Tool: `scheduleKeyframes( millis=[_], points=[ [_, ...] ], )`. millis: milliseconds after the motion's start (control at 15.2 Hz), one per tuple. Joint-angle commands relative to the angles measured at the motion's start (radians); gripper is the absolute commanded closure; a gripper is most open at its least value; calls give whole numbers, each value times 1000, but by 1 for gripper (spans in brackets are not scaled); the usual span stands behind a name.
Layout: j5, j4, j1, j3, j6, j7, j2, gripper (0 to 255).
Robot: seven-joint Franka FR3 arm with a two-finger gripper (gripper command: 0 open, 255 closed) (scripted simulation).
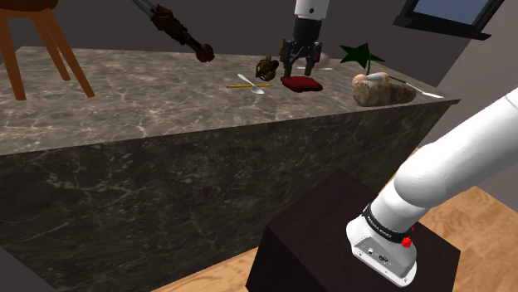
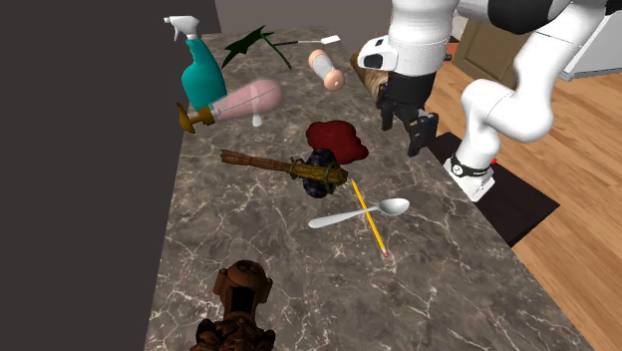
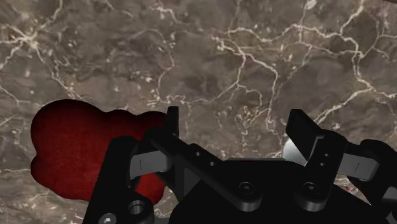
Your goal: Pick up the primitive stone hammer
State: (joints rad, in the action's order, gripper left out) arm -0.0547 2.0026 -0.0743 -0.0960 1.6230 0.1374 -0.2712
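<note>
- Counter (image 1: 124,99): dark veined marble slab. It carries everything here. A dark wall runs along its far long edge and the robot's stand sits off its near long edge.
- Arm (image 2: 419,40): white. It reaches in over the near long edge and ends in the gripper.
- Gripper (image 3: 235,127): black, fingers set apart with nothing between them but bare marble. It hangs above the counter and touches nothing. In the shoulder view it sits over the red lump, just to that view's right of the hammer head.
- Stone hammer (image 2: 321,175): lies flat about midway across the counter, well in from both long edges. The dark lashed head points toward the near edge and the brown handle runs off toward the wall-side edge. The head looks to touch or overlap the red lump, but I cannot tell which.
- Red lump (image 2: 337,140): low and soft-looking, lying between the hammer head and the gripper.
- Spoon (image 2: 359,214): metal, lying just beside the hammer head on the side away from the lump.
- Pencil (image 2: 371,224): yellow, lying across the spoon.
- Step, as judged: approach. The hand is offset from the target and has not lined up or come down.
- Next move calls for sliding across the lump toward the handle, turning the jaws square across the handle clear of the head, then lowering. Watch for the lump snagging a finger.
</note>
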Motion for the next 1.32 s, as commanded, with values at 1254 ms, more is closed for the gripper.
scheduleKeyframes(
  millis=[1254],
  points=[
    [118,-934,-23,33,-167,171,745,0]
  ],
)
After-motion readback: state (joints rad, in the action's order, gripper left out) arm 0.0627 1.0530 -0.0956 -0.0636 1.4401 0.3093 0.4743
